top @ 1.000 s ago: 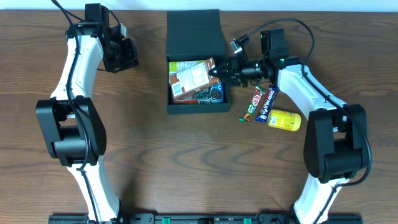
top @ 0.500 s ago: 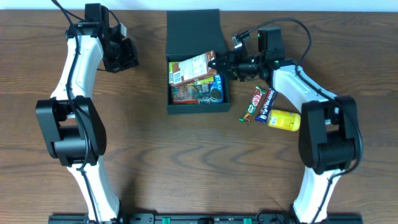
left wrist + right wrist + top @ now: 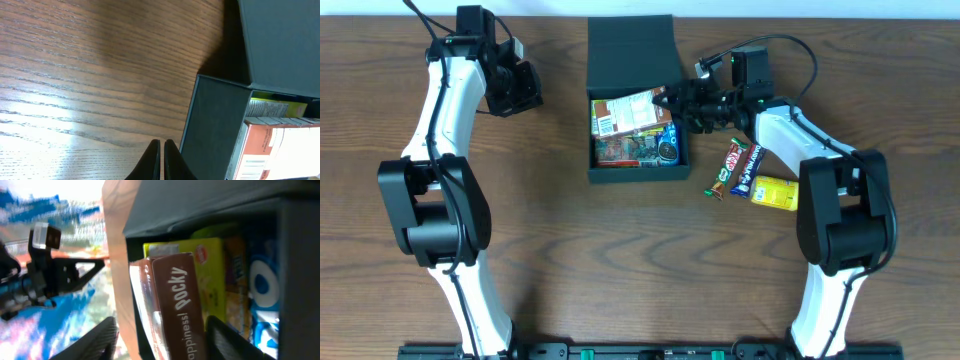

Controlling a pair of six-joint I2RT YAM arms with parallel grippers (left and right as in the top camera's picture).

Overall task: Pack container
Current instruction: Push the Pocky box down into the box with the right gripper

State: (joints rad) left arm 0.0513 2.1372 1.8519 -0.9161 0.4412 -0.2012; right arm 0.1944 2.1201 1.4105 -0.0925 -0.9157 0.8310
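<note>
Matte black square cardboard container (image 3: 630, 55) sits upper centre on the tabletop, lid back. Your right pincer (image 3: 162, 325) straddles the brown Pocky box (image 3: 175, 285), spread, gripping nothing: back out straight, don't snag it. Left pincer (image 3: 162, 150) closed, empty.

Overhead looks straight down on the surface (image 3: 620, 260); wrist cams hug the container (image 3: 632, 50) (image 3: 215, 125) (image 3: 210, 200) from left and right.

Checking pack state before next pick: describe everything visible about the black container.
The container is a matte black, square cardboard box with shallow walls; its hinged flat lid is open at the far side. It sits on the wooden table, holding snack packets, a brown Pocky box tilted on top, the right gripper straddling it, jaws open.
</note>
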